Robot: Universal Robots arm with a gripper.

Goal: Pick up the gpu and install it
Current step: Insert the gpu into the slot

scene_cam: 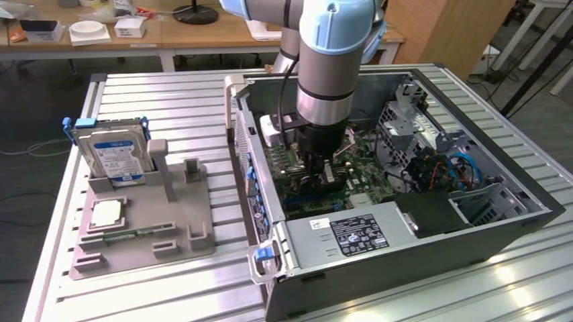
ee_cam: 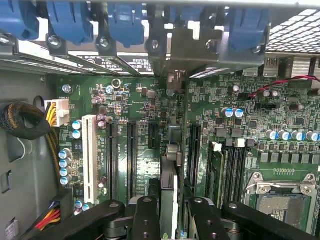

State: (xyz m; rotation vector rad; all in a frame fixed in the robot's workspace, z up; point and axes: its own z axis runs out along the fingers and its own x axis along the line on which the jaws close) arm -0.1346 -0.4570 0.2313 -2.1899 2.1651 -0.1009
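Inside the open computer case, my gripper reaches down over the green motherboard. In the wrist view the gripper is shut on the gpu, a thin card seen edge-on and standing upright between the two black fingers. The card runs toward the case's rear wall, where its silver end bracket lies among the blue slot clips. It stands between two long black expansion slots, in line with a slot beneath it. How deep it sits I cannot tell.
A white slot and memory sockets flank the card, with cable bundles at the board's edge. The power supply fills the case's near end. Outside, a grey holder carries a blue-labelled hard drive, a square chip and a memory stick.
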